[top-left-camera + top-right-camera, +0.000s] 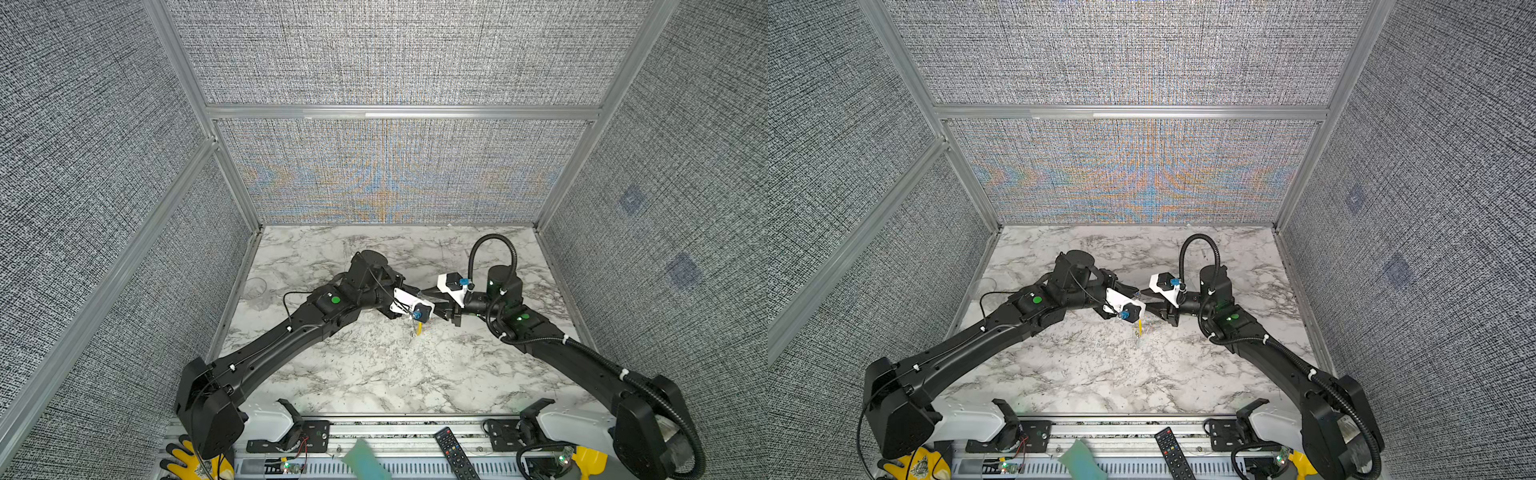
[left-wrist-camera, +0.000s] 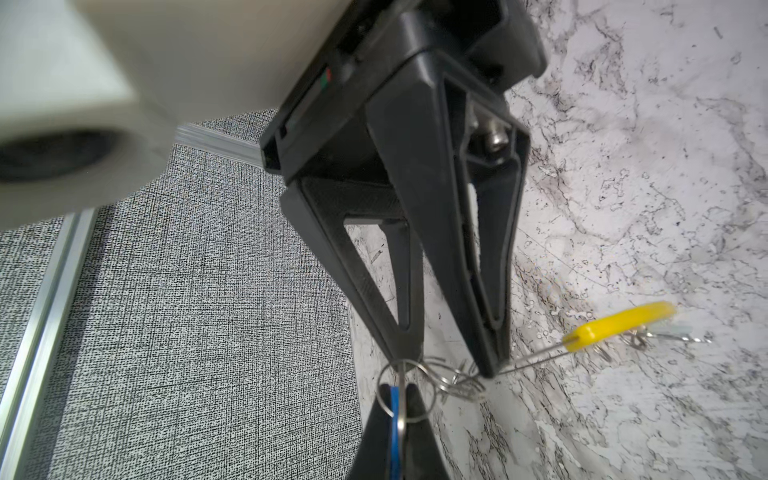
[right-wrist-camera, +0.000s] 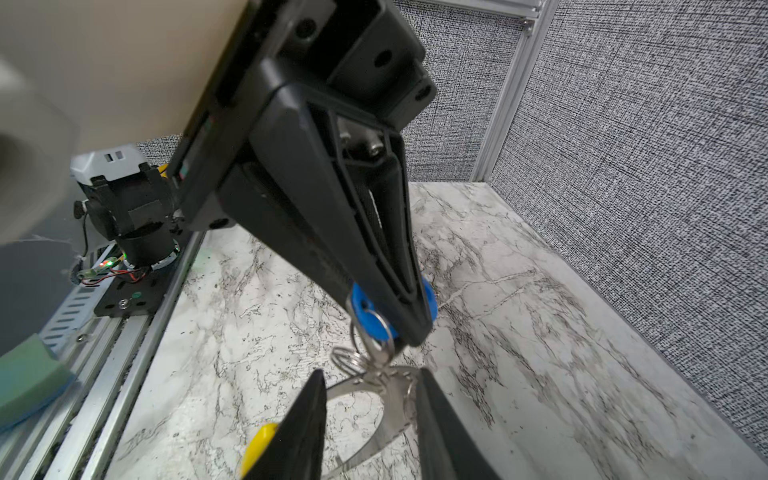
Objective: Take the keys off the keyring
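Left end effector point(image 2: 449, 361) is clenched on the blue key, held above the middle of the tabletop point(image 1: 374, 374). The right end effector point(image 3: 409, 322) is part open at the keyring. I think the left one should feed the key slowly along the small ring point(image 2: 399, 386) once the right holds firm. The yellow section point(image 2: 619, 322) dangles near; the glass cup point(image 1: 255, 286) stands well apart by the left edge.

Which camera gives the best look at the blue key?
The right wrist view: the blue key shows its head broadside, a small ring through its hole, pinched in the left gripper. The left wrist view shows the key only edge-on, a thin blue strip. In both top views the arms hide it.
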{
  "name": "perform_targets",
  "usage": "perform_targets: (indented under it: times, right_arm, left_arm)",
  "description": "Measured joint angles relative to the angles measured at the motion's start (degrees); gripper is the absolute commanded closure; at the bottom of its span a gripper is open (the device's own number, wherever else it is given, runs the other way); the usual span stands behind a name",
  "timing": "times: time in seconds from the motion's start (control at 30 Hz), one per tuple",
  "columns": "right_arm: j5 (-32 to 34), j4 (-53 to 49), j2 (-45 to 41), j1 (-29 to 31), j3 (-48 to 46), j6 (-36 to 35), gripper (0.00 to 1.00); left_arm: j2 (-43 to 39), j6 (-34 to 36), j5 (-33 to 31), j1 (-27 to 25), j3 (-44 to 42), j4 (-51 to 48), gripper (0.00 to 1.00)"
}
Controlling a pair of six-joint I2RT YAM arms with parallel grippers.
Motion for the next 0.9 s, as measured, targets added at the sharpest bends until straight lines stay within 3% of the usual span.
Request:
perform_targets:
  times: [0.4,0.9]
  right_arm:
    - [-1.01,0.63,0.50,-0.02,0.00,-0.02,0.82]
    - [-1.66,0.24,-0.42,-0.31,0.00,-0.48,0.97]
  left_arm:
    - [0.00,-0.81,0.00,-0.17,-0.17,0.76,1.00]
    - [-0.85,-0.81,-0.57,-0.24,-1.27,0.83,1.00]
